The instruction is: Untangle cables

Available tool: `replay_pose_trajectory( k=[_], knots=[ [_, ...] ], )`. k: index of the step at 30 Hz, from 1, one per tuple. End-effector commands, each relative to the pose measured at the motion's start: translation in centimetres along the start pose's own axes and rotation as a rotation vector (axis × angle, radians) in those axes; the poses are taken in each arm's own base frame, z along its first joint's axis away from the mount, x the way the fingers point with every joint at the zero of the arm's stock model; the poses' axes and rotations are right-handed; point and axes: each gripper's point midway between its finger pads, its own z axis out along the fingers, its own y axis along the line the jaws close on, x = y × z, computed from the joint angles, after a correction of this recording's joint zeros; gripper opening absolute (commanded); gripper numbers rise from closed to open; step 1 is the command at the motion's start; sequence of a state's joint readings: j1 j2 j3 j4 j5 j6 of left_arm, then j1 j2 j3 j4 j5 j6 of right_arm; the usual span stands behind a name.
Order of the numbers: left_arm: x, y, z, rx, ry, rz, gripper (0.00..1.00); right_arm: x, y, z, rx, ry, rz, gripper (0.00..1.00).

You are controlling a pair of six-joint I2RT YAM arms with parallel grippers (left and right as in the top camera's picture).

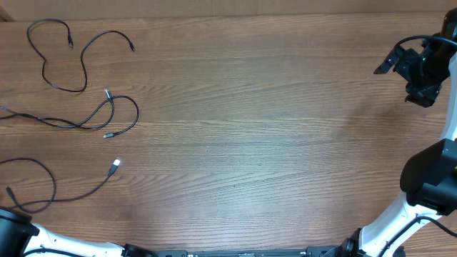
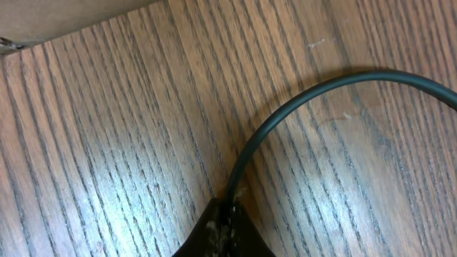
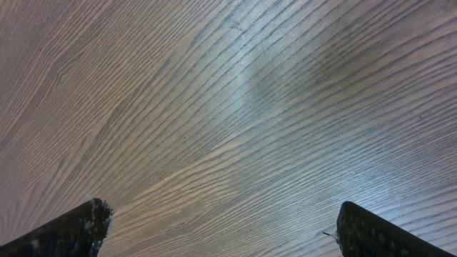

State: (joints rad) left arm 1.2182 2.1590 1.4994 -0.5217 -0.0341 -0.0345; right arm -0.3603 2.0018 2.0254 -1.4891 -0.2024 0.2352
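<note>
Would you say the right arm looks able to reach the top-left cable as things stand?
Probably not: nothing blocks it, but the open right hand sits at the far right, the top-left cable far left.

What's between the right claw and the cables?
Only bare wooden table. The overhead view shows the right claw far from the cables, with nothing in between.

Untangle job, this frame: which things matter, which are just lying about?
Job:
top cable
middle cable
bottom cable
left gripper, shut on a cable, apparently the bottom one
right gripper, open over bare wood

Lying about:
wooden table
tan strip past its far edge
</note>
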Motion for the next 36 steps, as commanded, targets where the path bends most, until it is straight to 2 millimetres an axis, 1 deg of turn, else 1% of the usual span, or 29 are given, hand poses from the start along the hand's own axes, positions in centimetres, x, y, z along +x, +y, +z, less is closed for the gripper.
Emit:
replay_pose_trajectory(
  k=[1,2,4,6,7,8,9,11,12,13,16,17,18,19,20,21,22,24,28,29,31,33,35,36],
  knots=[
    [0.2,0.5,0.8,-0.019,0.029,-0.017,0.04,-0.3,0.3,-1.4,-0.014,-0.041,-0.003,1.00],
    [0.0,0.5,0.6,-0.019,0.030,-0.017,0.04,-0.3,0.3,-1.4,-0.014,-0.041,-0.003,1.00],
    [-0.6,0.3,-0.3,-0.010,0.023,-0.027,0.13,-0.3,0.3,-1.4,-0.014,-0.041,-0.003,1.00],
    [-1.3,-0.6,-1.3,0.044,0.006,-0.030,0.27,-0.3,0.3,-1.4,-0.014,-0.041,-0.003,1.00],
    [-1.7,-1.2,-2.0,0.085,-0.007,-0.030,0.38,-0.3,0.3,-1.4,-0.014,-0.041,-0.003,1.00],
    [-2.1,-2.3,-2.9,0.148,-0.021,-0.028,0.59,-0.3,0.3,-1.4,-0.014,-0.041,-0.003,1.00],
    [-2.4,-3.2,-3.8,0.204,-0.033,-0.026,0.99,-0.3,0.3,-1.4,-0.014,-0.041,-0.003,1.00],
    [-3.3,-5.0,-6.0,0.311,-0.069,-0.018,1.00,-0.3,0.3,-1.4,-0.014,-0.041,-0.003,1.00],
    [-3.5,-5.4,-6.7,0.337,-0.080,-0.015,1.00,-0.3,0.3,-1.4,-0.014,-0.041,-0.003,1.00],
    [-3.8,-6.1,-7.9,0.376,-0.094,-0.008,1.00,-0.3,0.3,-1.4,-0.014,-0.041,-0.003,1.00],
    [-3.9,-7.9,-10.9,0.469,-0.109,0.009,1.00,-0.3,0.3,-1.4,-0.014,-0.041,-0.003,1.00],
    [-3.6,-9.0,-12.5,0.531,-0.104,0.018,1.00,-0.3,0.3,-1.4,-0.014,-0.041,-0.003,1.00],
    [-3.3,-9.9,-13.6,0.583,-0.099,0.025,1.00,-0.3,0.3,-1.4,-0.014,-0.041,-0.003,1.00],
    [-2.8,-11.5,-15.5,0.674,-0.090,0.039,1.00,-0.3,0.3,-1.4,-0.014,-0.041,-0.003,1.00],
    [-2.3,-13.6,-17.9,0.791,-0.085,0.063,1.00,-0.3,0.3,-1.4,-0.014,-0.041,-0.003,1.00],
    [-1.9,-14.8,-19.2,0.861,-0.077,0.080,1.00,-0.3,0.3,-1.4,-0.014,-0.041,-0.003,1.00],
    [-1.1,-16.7,-21.0,0.948,-0.057,0.105,1.00,-0.3,0.3,-1.4,-0.014,-0.041,-0.003,1.00],
    [0.6,-19.2,-23.1,1.036,-0.010,0.143,1.00,-0.3,0.3,-1.4,-0.014,-0.041,-0.003,1.00],
    [4.5,-23.2,-25.6,1.085,0.100,0.221,1.00,-0.3,0.3,-1.4,-0.014,-0.041,-0.003,1.00],
    [5.9,-24.6,-26.6,1.098,0.131,0.254,1.00,-0.3,0.3,-1.4,-0.014,-0.041,-0.003,1.00],
    [8.1,-26.5,-28.3,1.121,0.168,0.314,1.00,-0.3,0.3,-1.4,-0.014,-0.041,-0.003,1.00],
    [10.5,-28.4,-30.7,1.150,0.183,0.406,1.00,-0.3,0.3,-1.4,-0.014,-0.041,-0.003,1.00],
    [14.0,-30.4,-34.7,1.194,0.180,0.537,1.00,-0.3,0.3,-1.4,-0.014,-0.041,-0.003,1.00],
    [15.2,-30.9,-36.1,1.209,0.173,0.581,1.00,-0.3,0.3,-1.4,-0.014,-0.041,-0.003,1.00]
  ],
)
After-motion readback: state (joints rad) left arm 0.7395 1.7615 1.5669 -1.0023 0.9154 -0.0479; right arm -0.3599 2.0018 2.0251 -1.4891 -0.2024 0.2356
